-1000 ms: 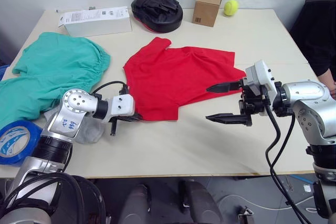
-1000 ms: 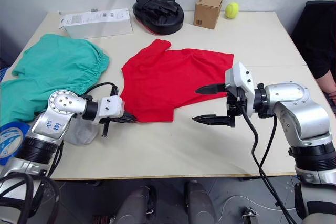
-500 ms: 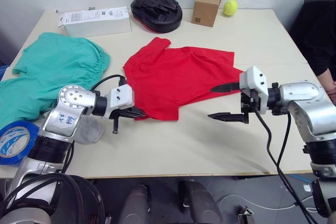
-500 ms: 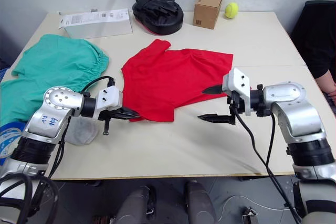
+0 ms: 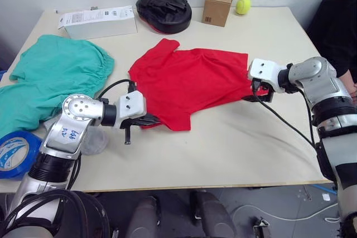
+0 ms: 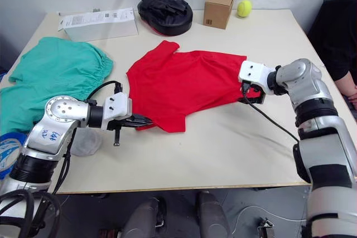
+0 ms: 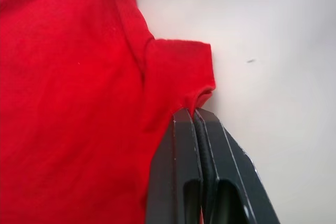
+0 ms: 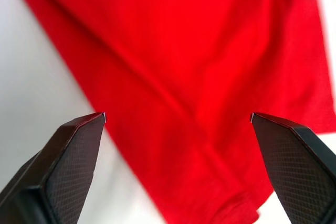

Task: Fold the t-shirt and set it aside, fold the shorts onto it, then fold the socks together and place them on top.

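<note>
Since a second ago the right gripper [image 8: 178, 121] has swung in from the bare tabletop to the bright red cotton t-shirt [image 5: 189, 85], fingers spread wide over its right-hand edge, forearm reaching in from the frame's right. One large teal-green shorts [image 5: 53, 79] lies at left. The single shirt lies mid-frame, long axis left-right. The left gripper [image 7: 194, 116], arm bent low, is pinched closed on the shirt's lower-left corner.

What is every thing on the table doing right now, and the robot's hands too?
t-shirt: spread flat, unfolded.
shorts: crumpled, unfolded.
left gripper: shut on the t-shirt's edge.
right gripper: open over the t-shirt's other edge.
cardboard box: upright, closed.
tennis ball: resting beside the cardboard box.
</note>
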You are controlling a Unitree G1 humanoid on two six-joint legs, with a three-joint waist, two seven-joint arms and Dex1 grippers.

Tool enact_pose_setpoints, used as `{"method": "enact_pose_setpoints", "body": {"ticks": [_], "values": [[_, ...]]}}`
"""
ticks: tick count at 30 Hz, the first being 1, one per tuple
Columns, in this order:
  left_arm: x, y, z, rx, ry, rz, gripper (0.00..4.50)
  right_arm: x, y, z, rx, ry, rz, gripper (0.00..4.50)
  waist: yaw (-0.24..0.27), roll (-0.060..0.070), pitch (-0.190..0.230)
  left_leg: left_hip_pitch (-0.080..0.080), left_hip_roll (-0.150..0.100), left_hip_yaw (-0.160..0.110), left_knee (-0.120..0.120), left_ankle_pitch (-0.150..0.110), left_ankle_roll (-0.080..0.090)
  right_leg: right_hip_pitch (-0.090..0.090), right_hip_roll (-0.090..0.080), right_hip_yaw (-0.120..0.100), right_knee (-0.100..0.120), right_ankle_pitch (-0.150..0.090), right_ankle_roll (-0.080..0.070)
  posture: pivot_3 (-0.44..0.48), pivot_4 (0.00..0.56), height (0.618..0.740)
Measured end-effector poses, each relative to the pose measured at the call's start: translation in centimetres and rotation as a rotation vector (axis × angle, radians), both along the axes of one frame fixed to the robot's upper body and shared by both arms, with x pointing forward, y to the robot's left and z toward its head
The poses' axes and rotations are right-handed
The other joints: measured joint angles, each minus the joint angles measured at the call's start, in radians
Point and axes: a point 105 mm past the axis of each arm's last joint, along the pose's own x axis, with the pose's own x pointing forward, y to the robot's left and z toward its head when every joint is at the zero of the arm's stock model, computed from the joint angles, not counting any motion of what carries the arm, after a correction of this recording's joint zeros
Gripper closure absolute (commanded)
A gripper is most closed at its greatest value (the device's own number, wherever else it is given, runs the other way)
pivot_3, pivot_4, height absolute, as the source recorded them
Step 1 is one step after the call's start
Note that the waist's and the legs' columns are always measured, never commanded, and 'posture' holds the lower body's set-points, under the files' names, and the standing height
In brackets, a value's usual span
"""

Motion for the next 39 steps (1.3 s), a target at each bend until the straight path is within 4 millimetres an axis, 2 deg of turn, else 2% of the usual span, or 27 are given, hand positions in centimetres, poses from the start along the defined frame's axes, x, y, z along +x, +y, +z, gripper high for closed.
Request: {"method": "enact_pose_setpoints", "body": {"ticks": [1,4,8,15,19,22,26,39], "values": [[-0.1,0.0,-0.1,-0.002,-0.002,0.004,4.49,0.3,-0.3,0.3,-0.01,-0.002,-0.023,0.0,-0.001,0.0,0.0,0.0,0.0,0.001,0.0,0.0,0.0,0.0,0.0,0.001,0.0,0.0,0.0,0.0,0.15,0.74],[0.0,0.0,0.0,-0.006,-0.007,0.017,4.5,0.9,-0.5,1.6,-0.029,-0.03,-0.049,0.55,-0.003,0.0,0.0,0.001,0.0,0.001,0.0,0.0,0.0,0.0,0.0,0.001,0.001,0.0,0.0,0.0,0.15,0.74],[0.0,0.0,0.0,-0.009,-0.011,0.028,4.5,1.2,-0.2,1.4,-0.041,-0.025,-0.054,1.86,-0.009,0.0,0.0,0.001,0.0,0.002,0.0,0.0,-0.001,0.0,0.0,0.002,0.002,0.0,0.0,0.0,0.15,0.74],[-0.2,-0.2,0.2,-0.015,-0.021,0.026,4.5,1.5,-0.5,-0.2,-0.109,-0.024,-0.084,1.86,-0.021,0.0,0.0,0.001,0.0,0.004,0.0,0.0,-0.001,-0.001,0.0,0.005,0.003,0.0,0.0,0.0,0.15,0.74],[-0.2,-0.2,0.1,-0.019,-0.018,0.029,4.5,1.9,-0.3,-0.1,-0.119,-0.044,-0.096,1.86,-0.023,0.0,0.0,0.002,0.0,0.006,0.0,0.001,-0.001,-0.003,0.001,0.007,0.005,0.0,0.0,0.0,0.15,0.74],[-0.2,-0.2,0.1,-0.02,-0.02,0.031,4.5,2.1,0.0,0.0,-0.128,-0.057,-0.095,2.44,-0.023,0.0,0.0,0.002,0.0,0.007,0.0,0.001,-0.001,-0.003,0.001,0.008,0.005,0.0,0.0,0.0,0.15,0.74],[-0.2,-0.2,0.2,-0.021,-0.022,0.034,4.5,2.4,0.3,0.0,-0.135,-0.09,-0.106,3.73,-0.023,0.0,0.0,0.002,0.0,0.008,0.0,0.001,-0.001,-0.004,0.001,0.01,0.005,0.0,0.001,0.0,0.15,0.74],[-0.1,-0.2,0.2,-0.022,-0.019,0.041,4.5,2.8,0.8,-0.9,-0.242,-0.105,-0.088,3.73,-0.024,0.0,0.0,0.0,0.0,0.012,0.0,0.001,-0.002,-0.008,0.002,0.013,0.008,0.0,0.001,0.0,0.15,0.74]]}}
